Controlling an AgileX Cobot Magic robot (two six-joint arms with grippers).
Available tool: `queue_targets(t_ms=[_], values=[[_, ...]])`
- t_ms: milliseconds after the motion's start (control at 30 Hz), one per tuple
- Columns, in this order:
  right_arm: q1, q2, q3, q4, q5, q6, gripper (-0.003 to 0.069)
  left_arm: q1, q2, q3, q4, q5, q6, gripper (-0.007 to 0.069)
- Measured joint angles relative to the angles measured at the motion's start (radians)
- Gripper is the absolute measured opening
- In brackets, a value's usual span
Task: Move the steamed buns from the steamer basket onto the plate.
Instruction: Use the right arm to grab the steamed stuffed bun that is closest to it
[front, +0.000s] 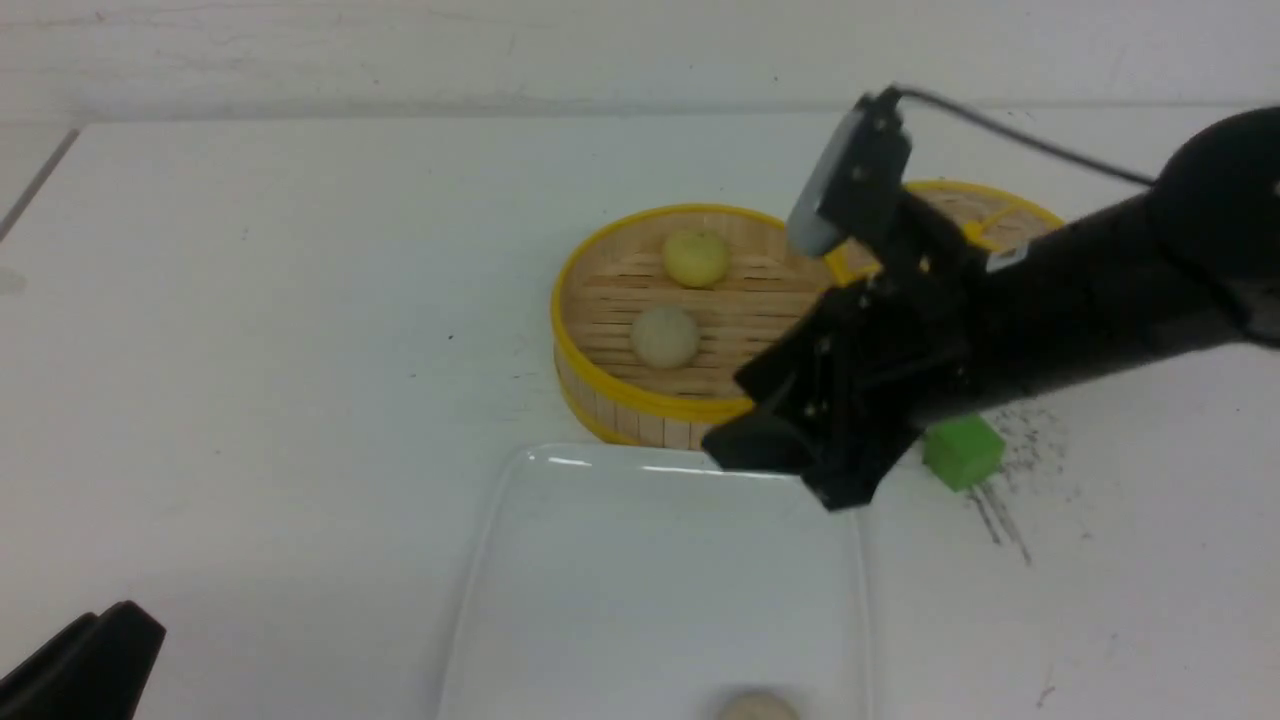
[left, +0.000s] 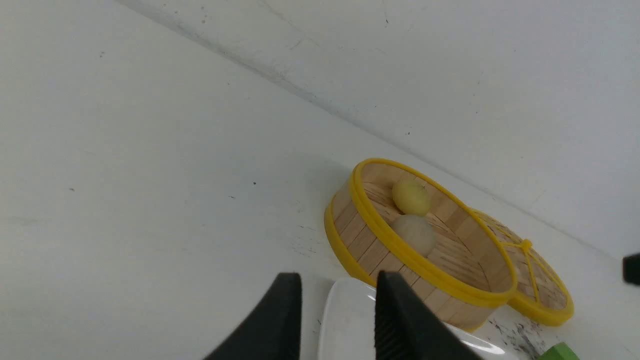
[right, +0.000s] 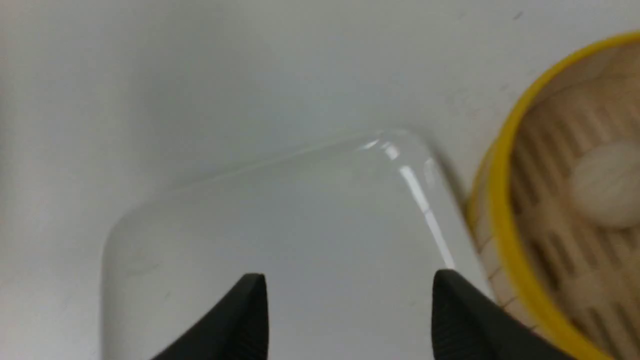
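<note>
The steamer basket (front: 600, 400) stands mid-table with two steamed buns in it, a pale yellow one (front: 695, 257) and an off-white one (front: 665, 336). In front of it lies the white plate (front: 620, 600); a third bun (front: 757, 707) rests on it at the picture's lower edge. My right gripper (front: 800, 470) hangs open and empty over the plate's far right corner, just short of the basket (right: 500, 210); in its own view the gripper (right: 350, 279) has only the bare plate (right: 280, 215) beneath it. My left gripper (left: 339, 280) is open and empty, low at the near left.
A flat woven lid with yellow spokes (front: 990, 215) lies behind the basket on the right. A green cube (front: 962, 452) sits right of the plate, partly behind my right arm, beside dark scuff marks on the table. The wall runs along the far edge.
</note>
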Motion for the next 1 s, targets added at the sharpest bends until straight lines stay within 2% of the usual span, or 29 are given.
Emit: queue_targets(t_ms=[133,333,633,1000], values=[[-0.013,-0.036,-0.058,-0.139,-0.021,0.145,0.0412,0.0,0.0,0.0,0.0,0.0,0.0,0.0241],[-0.019,-0.037,-0.075,-0.259,-0.027,0.225,0.0394,0.0,0.0,0.0,0.0,0.0,0.0,0.0241],[-0.019,-0.037,-0.079,-0.188,-0.031,0.229,0.0393,0.0,0.0,0.0,-0.003,0.003,0.003,0.0241],[-0.019,-0.037,-0.079,-0.184,-0.03,0.216,0.0393,0.0,0.0,0.0,-0.003,0.001,0.106,0.0241]])
